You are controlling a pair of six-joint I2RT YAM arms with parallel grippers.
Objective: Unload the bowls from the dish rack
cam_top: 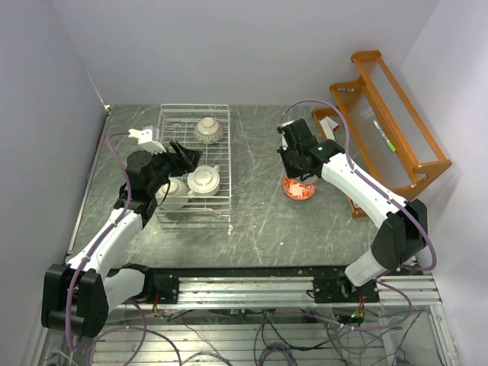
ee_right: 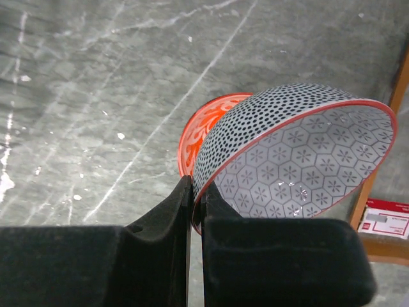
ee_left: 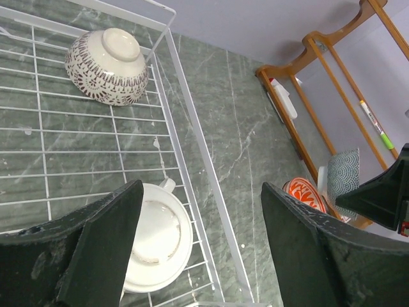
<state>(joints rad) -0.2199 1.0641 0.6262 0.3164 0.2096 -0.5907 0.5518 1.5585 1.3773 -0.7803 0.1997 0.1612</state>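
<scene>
Bowls sat in two places when I checked the feeds. Inside the white wire dish rack (cam_top: pixel 229 156) an upside-down patterned bowl (ee_left: pixel 110 66) lay at the far end. A cream bowl with a small handle (ee_left: pixel 156 236) rested nearer, close to the rack's right wall. Another pale bowl (cam_top: pixel 174 187) showed beside it, partly hidden by my left arm.

My left gripper (ee_left: pixel 201 188) hung over the near half of the rack with its fingers spread wide and nothing between them. The cream bowl was below and just right of the gap.

My right gripper (ee_right: pixel 197 192) was out over the grey marbled table (cam_top: pixel 259 221), right of the rack. Its fingers were pinched tight on the rim of a dotted bowl (ee_right: pixel 300 153), one finger inside and one outside. That bowl was tilted, its hexagon-patterned inside facing the wrist camera. An orange-red bowl (ee_right: pixel 195 134) sat on the table directly behind it. I could not tell whether the two touched. An orange wooden shelf (cam_top: pixel 389 114) stood at the table's right edge.
</scene>
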